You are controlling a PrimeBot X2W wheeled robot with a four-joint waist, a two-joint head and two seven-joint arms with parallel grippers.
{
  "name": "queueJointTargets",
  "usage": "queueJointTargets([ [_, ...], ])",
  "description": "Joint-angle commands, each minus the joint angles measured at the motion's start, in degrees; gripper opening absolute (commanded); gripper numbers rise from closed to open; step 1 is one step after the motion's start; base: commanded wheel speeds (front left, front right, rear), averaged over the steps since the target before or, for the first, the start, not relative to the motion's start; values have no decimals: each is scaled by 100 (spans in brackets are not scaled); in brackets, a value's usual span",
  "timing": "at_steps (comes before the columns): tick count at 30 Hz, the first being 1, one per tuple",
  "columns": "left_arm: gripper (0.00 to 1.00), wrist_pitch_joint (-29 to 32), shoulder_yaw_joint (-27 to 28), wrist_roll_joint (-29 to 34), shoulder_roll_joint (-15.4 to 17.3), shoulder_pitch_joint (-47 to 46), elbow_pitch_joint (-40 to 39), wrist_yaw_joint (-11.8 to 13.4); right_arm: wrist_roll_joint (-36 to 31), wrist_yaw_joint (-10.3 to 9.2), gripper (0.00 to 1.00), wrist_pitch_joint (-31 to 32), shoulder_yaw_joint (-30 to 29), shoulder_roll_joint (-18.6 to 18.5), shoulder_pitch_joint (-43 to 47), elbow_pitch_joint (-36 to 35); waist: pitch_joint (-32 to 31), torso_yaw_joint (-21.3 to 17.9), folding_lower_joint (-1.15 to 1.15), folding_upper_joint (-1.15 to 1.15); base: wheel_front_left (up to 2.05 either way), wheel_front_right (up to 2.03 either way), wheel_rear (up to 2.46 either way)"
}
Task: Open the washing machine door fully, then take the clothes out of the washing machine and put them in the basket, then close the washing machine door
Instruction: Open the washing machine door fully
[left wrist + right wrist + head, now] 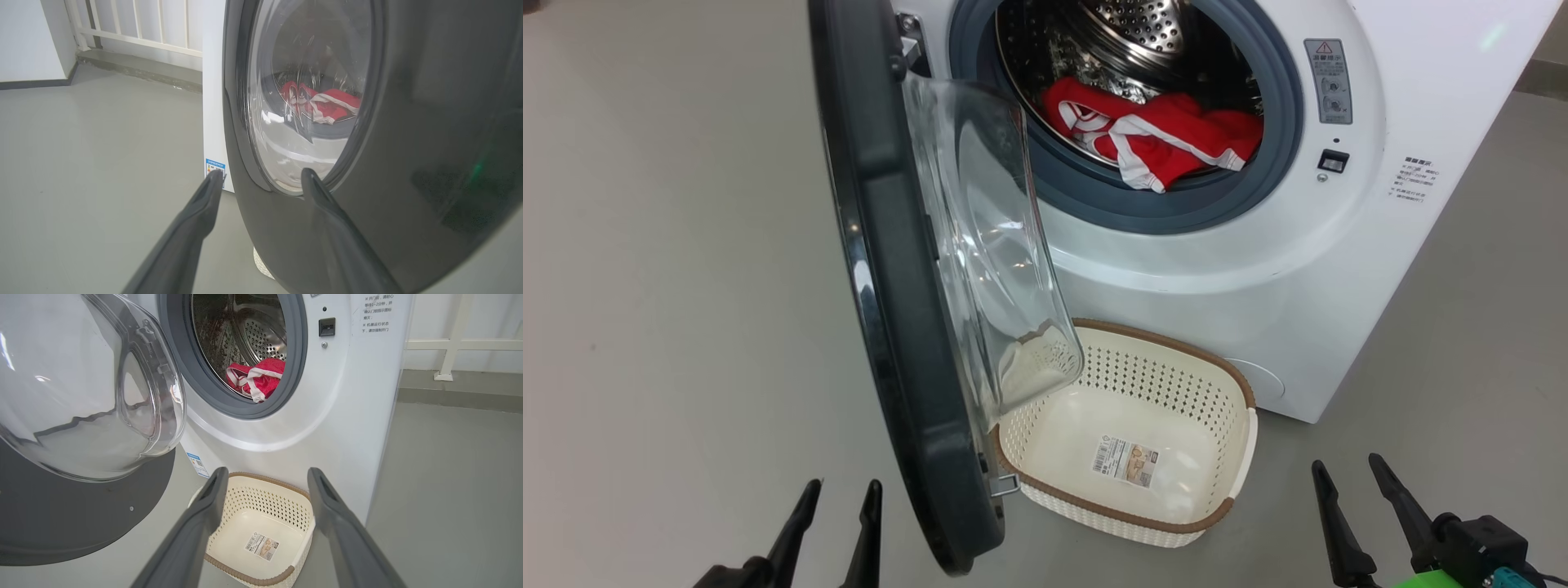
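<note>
The washing machine door [882, 245] stood edge-on just right of my left gripper [845, 483], my right gripper [1346, 462] farther off. Both hung open, empty.

Smooth grey floor [645, 286] — a white washing machine [1217, 278] stands on it, a cream basket [1160, 384] just in front.

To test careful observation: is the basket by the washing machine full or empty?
Empty. The basket shows a bare floor with a label sticker; the clothes lie in the washing machine.
</note>
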Motion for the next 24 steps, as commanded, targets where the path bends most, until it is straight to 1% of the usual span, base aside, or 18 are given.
queueJointTargets([
  [1,100,-70,219,4,56,-133,-168,-31,-23,43,100,-53,115,-34,-80,-110,-3,-7,0,0,0,0,0],
  [9,100,-70,226,4,56,-156,-180,-31,-70,43,100,-53,134,-9,-129,-111,20,-27,0,0,0,0,0],
  [10,44,-70,232,-2,56,-165,-184,-31,-72,43,100,-53,133,-7,-133,-115,19,-27,0,0,0,0,0],
  [11,2,-70,256,-27,56,-179,-209,-31,-73,43,100,-53,133,-5,-134,-119,16,-27,0,0,0,0,0],
  [14,0,-70,341,-64,56,-207,-299,-31,-75,43,100,-53,135,-1,-132,-126,7,-29,0,0,0,0,0],
  [17,0,-70,559,-131,56,-284,-603,-29,-70,43,100,-53,138,4,-127,-134,-9,-30,0,0,0,0,0],
  [21,0,-70,816,-146,56,-440,-1298,29,-39,43,100,-53,169,9,-119,-129,-29,-33,0,0,0,0,0],
  [24,0,-70,852,-55,56,-550,-1974,60,-25,43,100,-53,180,11,-118,-129,-35,-37,0,0,0,0,0],
])
